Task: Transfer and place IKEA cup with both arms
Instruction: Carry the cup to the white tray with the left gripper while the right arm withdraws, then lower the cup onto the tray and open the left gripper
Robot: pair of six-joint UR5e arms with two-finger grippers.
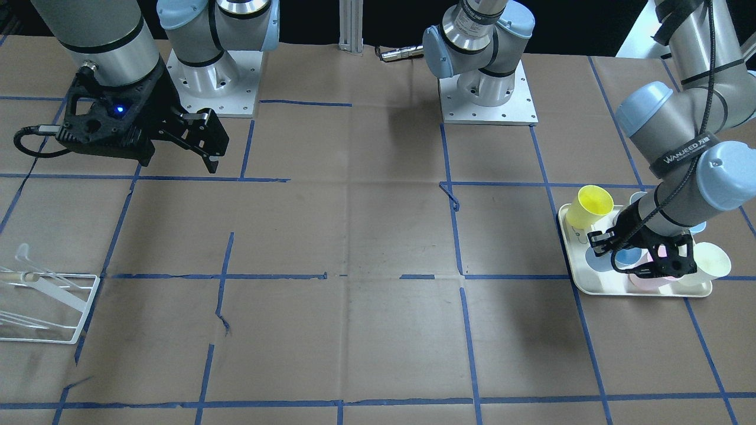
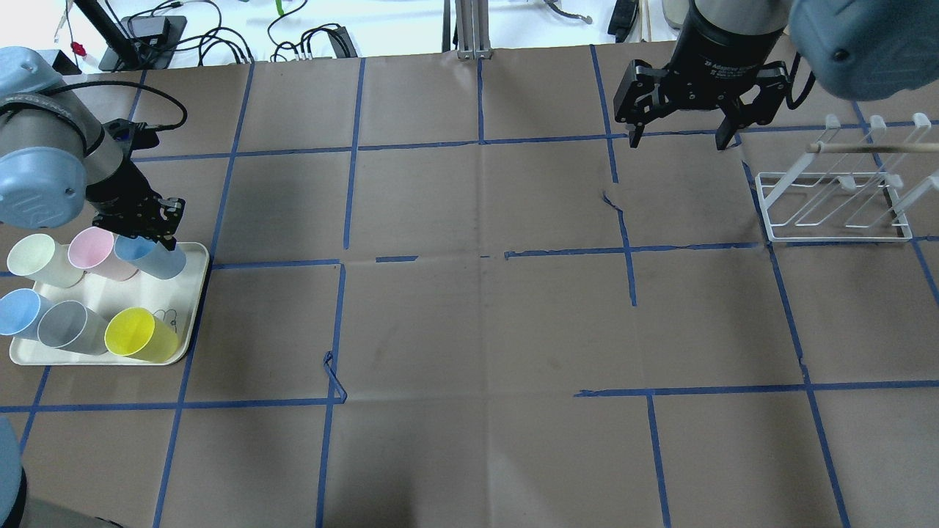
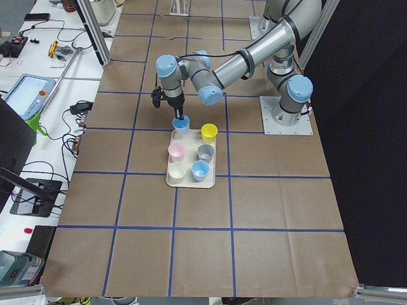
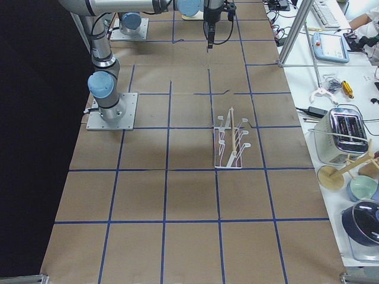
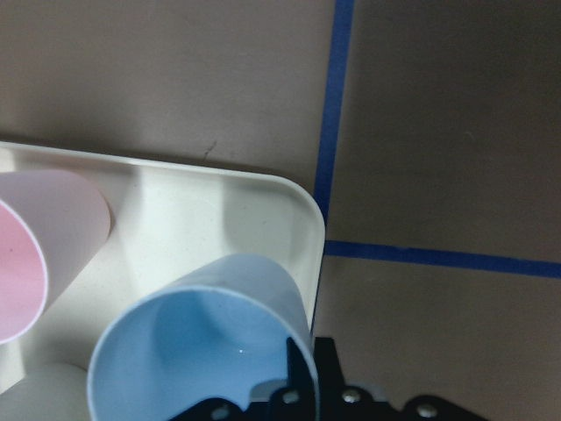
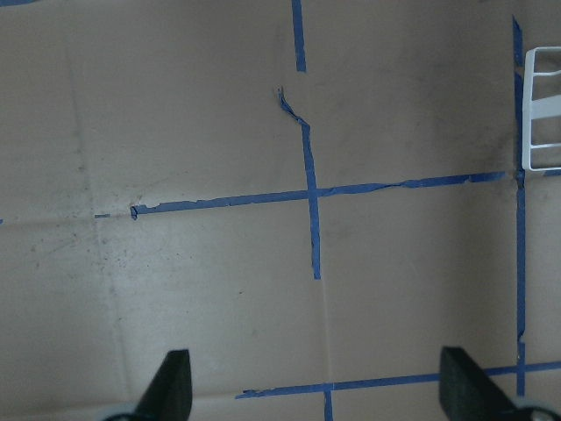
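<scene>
Brown papered table [image 2: 469, 330], blue tape grid [image 2: 480, 141], tray [image 2: 192, 286] at 9 o'clock.
Left gripper [image 2: 163, 236] is clamped on the rim of the IKEA cup [image 2: 165, 262] at the tray's 1 o'clock corner; right gripper [image 2: 675, 139] hangs with fingers spread.

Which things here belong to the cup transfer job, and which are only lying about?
Job: IKEA cup, left gripper pinching its rim, right gripper open, tray.
Lying about: yellow cup, pink cup, grey cup, cream cup, second blue cup, white rack (role unclear).

Silver-grey arms [image 1: 106, 53], light-blue joint caps [image 1: 644, 103], black fingers [image 1: 207, 136]
</scene>
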